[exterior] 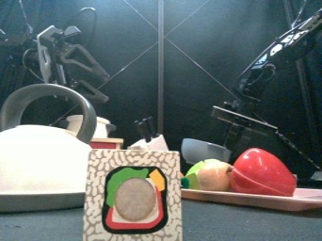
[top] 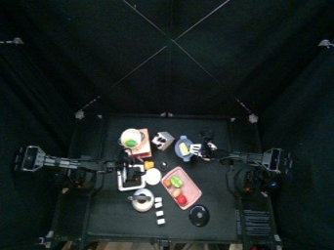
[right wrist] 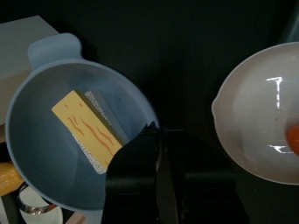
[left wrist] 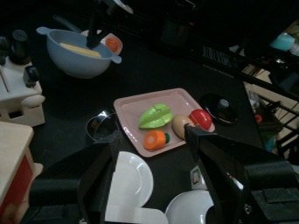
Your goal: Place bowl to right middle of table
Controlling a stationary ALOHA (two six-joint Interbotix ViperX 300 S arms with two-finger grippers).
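Observation:
The blue bowl point(top: 189, 146) with a side handle stands at the back middle of the table and holds a yellow striped slice point(right wrist: 91, 127). My right gripper point(top: 205, 150) reaches in from the right, and in the right wrist view point(right wrist: 149, 140) its jaws stand close together over the bowl's point(right wrist: 59, 105) near rim. The bowl also shows in the left wrist view point(left wrist: 79, 54) and behind the tray in the front view point(exterior: 201, 149). My left gripper point(left wrist: 163, 179) is open and empty above a white plate point(left wrist: 131, 182) at the table's left middle point(top: 127, 176).
A pink tray point(top: 181, 186) with toy foods lies in the middle. A white bowl point(top: 131, 140) stands at the back left, a kettle point(top: 141, 202) at the front, a black lid point(top: 198, 216) at the front right. A picture box point(exterior: 132, 193) stands at the front edge.

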